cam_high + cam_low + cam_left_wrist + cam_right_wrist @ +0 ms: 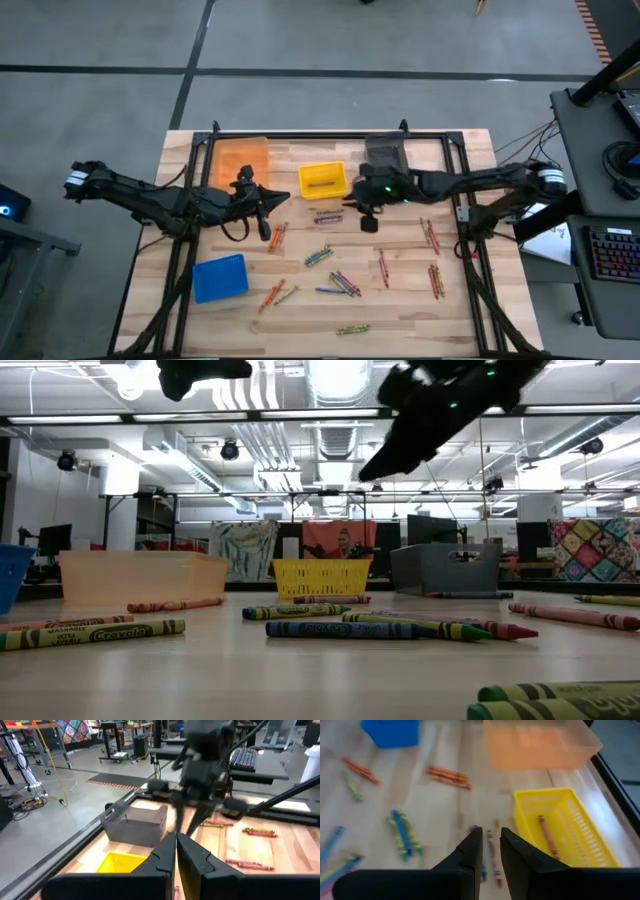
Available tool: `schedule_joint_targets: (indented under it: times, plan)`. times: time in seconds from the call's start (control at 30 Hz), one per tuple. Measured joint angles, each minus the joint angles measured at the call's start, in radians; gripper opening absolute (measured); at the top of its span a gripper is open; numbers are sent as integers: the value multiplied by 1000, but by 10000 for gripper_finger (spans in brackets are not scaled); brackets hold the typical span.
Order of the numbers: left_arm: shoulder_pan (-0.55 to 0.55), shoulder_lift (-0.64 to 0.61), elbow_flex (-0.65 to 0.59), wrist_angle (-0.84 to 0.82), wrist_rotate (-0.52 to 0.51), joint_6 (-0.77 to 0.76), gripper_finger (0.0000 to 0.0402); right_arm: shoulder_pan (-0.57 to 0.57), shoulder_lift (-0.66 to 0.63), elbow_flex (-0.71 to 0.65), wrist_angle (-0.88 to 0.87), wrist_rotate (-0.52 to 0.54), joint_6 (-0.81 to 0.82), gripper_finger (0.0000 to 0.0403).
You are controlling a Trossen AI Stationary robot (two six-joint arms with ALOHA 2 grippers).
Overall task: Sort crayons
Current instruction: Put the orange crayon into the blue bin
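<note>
Wax crayons (345,285) lie scattered over the wooden table (400,310), below the right gripper (368,222), whose fingers stand slightly parted and empty beside the yellow bin (322,181). The left gripper (266,232) hovers closed near the orange bin (243,160).

Both arms are raised above the bench (300,320), reaching toward its middle. Left gripper (262,203) is seen with fingers (165,855) pressed together, empty. Right gripper (368,212) fingers (472,847) are parted narrowly, nothing held.
</note>
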Motion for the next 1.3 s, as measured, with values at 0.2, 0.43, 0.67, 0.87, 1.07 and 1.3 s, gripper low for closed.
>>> schedule_joint_targets:
  times: [0.2, 0.43, 0.67, 0.87, 1.07, 1.3]
  plan:
    - [0, 42, 0, 24, -1, -48, 0, 88, -132, -135, 119, 34, 78, 59]
    - [0, 67, 0, 24, 0, -130, 0, 192, -230, -211, 126, 159, 114, 59]
    - [0, 107, 0, 28, 6, -162, 0, 262, -251, -223, 125, 167, 122, 59]
    - [0, 161, 0, 28, 7, -157, 0, 319, -249, -224, 126, 173, 100, 59]
    - [-3, 189, 0, 28, 35, -216, 0, 373, -250, -225, 126, 244, 63, 59]
    - [-13, 193, 0, 29, 175, -267, 0, 391, -250, -225, 126, 234, 23, 59]
